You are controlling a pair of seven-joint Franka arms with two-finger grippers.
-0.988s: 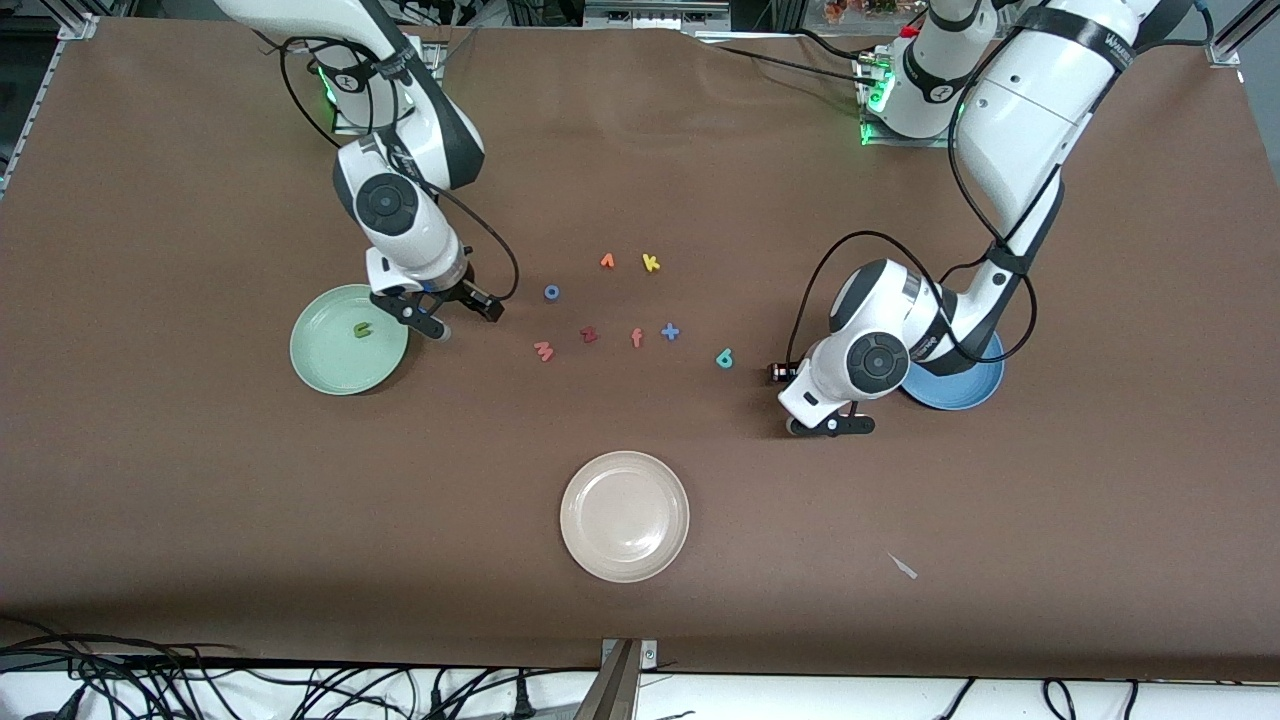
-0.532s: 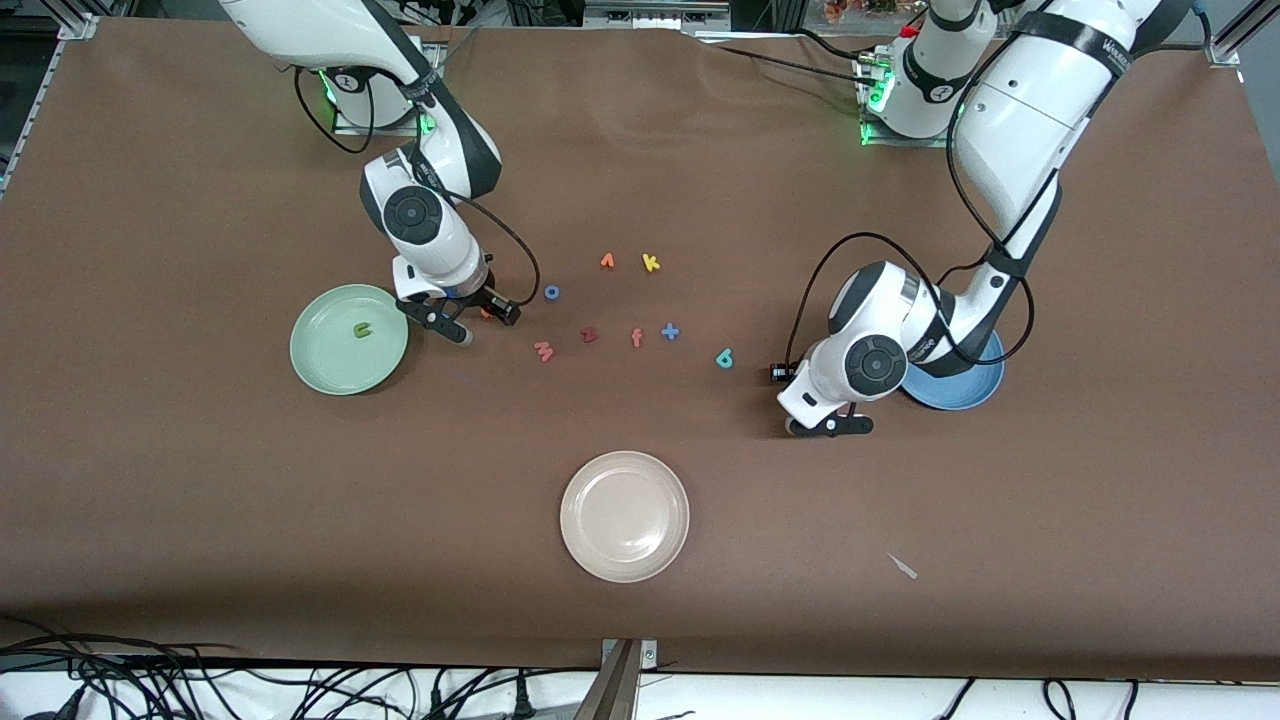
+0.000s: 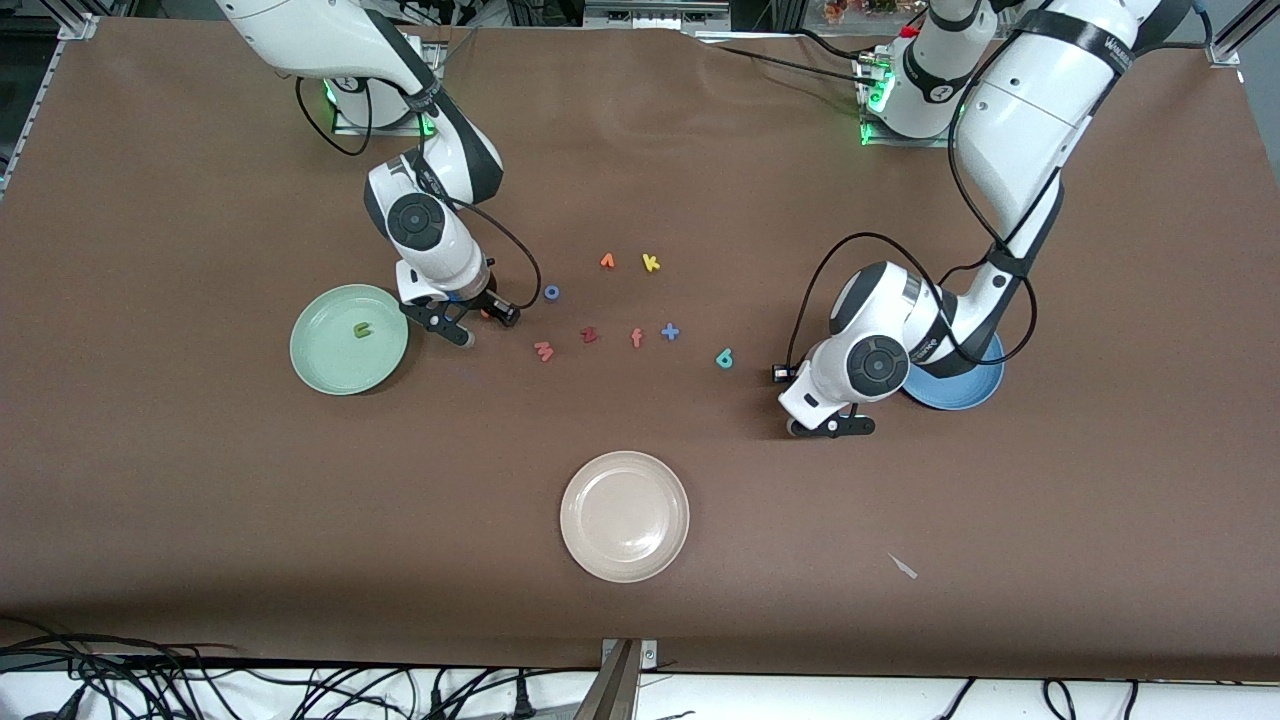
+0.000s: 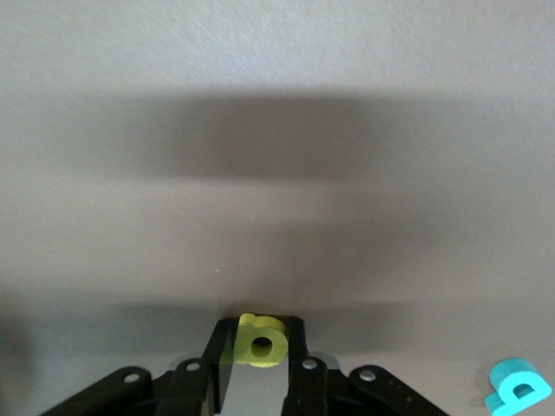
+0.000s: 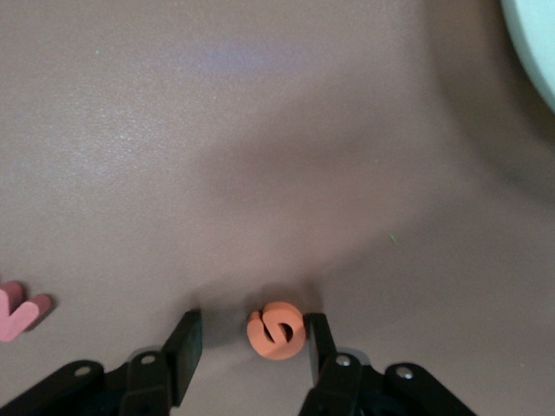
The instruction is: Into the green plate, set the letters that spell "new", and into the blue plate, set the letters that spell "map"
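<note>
The orange "e" (image 5: 277,329) lies on the table beside the green plate (image 3: 330,360), which holds the green "n" (image 3: 362,330). My right gripper (image 5: 251,328) (image 3: 478,322) is down around the "e", open, one finger against it and the other apart. The pinkish "w" (image 3: 543,351) (image 5: 17,310) lies close by. My left gripper (image 4: 260,334) (image 3: 825,427) sits low at the table beside the blue plate (image 3: 975,392), shut on the yellow "a" (image 4: 260,341). The teal "p" (image 3: 724,358) (image 4: 516,390) lies near it. The left arm covers part of the blue plate.
A blue "o" (image 3: 551,293), dark red "z" (image 3: 589,335), orange-red "f" (image 3: 636,338), blue plus (image 3: 669,331), yellow "k" (image 3: 651,263) and another orange piece (image 3: 607,261) are scattered mid-table. A cream plate (image 3: 625,516) stands nearer the camera.
The right arm moved from the green plate's edge toward the loose letters and came down around the "e", its jaws narrowing. The left gripper closed on the "a" without shifting.
</note>
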